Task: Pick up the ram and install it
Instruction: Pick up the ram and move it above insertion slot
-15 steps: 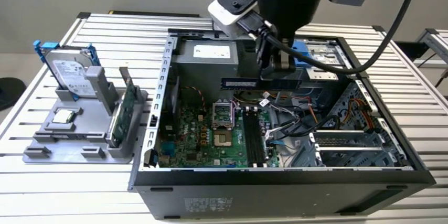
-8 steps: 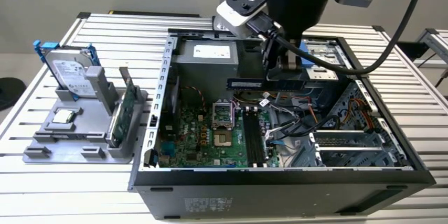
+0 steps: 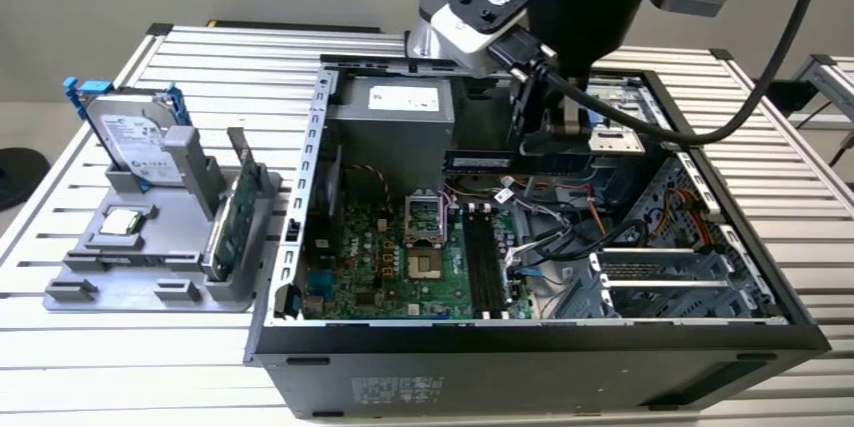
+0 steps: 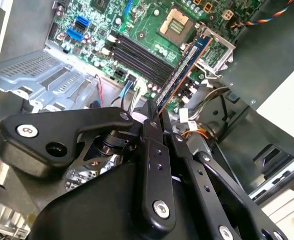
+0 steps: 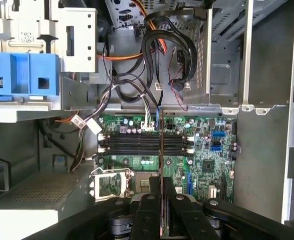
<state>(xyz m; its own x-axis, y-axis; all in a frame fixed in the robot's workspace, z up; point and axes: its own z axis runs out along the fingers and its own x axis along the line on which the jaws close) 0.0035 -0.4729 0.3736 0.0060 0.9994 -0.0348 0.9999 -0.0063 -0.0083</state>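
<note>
**Ram in the claw, not yet seated: misalignment and snag risks**

1. The open computer case (image 3: pixel 534 367) crowds the arm on all sides. I judge a wide swing could strike its drive cage.
2. The motherboard (image 3: pixel 387 267) lies flat on the case floor. A hard descent could flex it.
3. The loose cables (image 5: pixel 137 95) hang just beside the memory slots (image 5: pixel 142 145). They could catch the stick or the claw.
4. The gripper (image 4: pixel 160 120) is clamped near the middle of the ram (image 4: pixel 184 70), and both ends of the stick jut out unsupported. Side load could pivot it in the pads.
5. The ram is in the air above the far part of the board, apart from the slots. In both wrist views it lies crosswise to them. Pressed down at this heading, it would bridge the slots and not enter one.
</note>
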